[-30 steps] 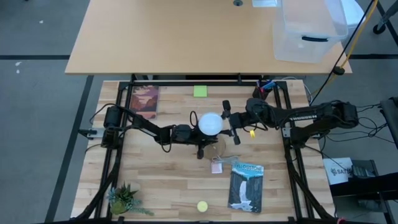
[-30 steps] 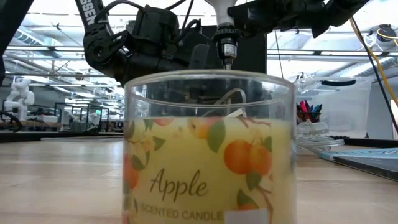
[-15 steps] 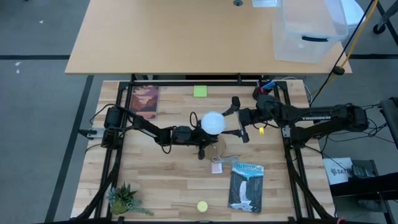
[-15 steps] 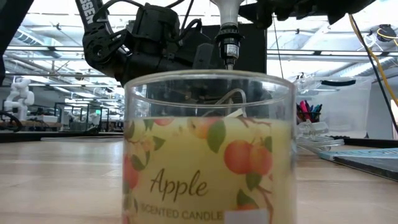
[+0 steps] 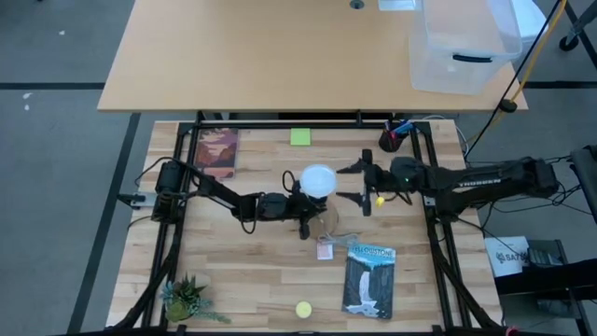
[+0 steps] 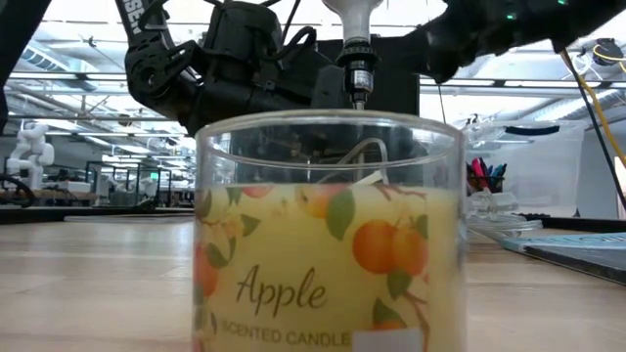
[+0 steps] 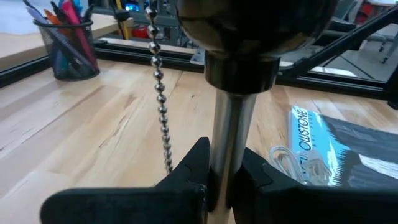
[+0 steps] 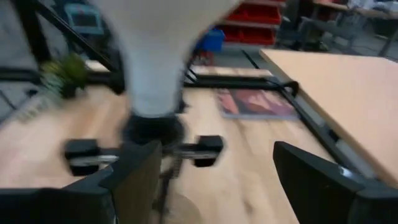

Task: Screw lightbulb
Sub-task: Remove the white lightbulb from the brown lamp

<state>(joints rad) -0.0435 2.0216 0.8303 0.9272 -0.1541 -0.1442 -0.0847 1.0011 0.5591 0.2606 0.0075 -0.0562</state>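
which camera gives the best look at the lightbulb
The high view: the lightbulb shows as a whole white globe between both grippers. The right wrist view shows its blurred tapering body above the socket; the low view only its neck behind the candle jar; the left wrist view shows none of it.

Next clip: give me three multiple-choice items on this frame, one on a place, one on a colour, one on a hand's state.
1. Where is the lightbulb?
A. between the two hands, mid-table
B. beside the potted plant
C. on the blue-covered book

2. What colour is the sticky note near the table's far edge?
A. red
B. green
C. white

3. How is the right hand?
A. shut on the bulb
B. open, clear of the bulb
C. out of view

Answers: 1 A, the high view shows it between both arms. 2 B, it is bright green. 3 B, its fingers stand apart, not touching the bulb.
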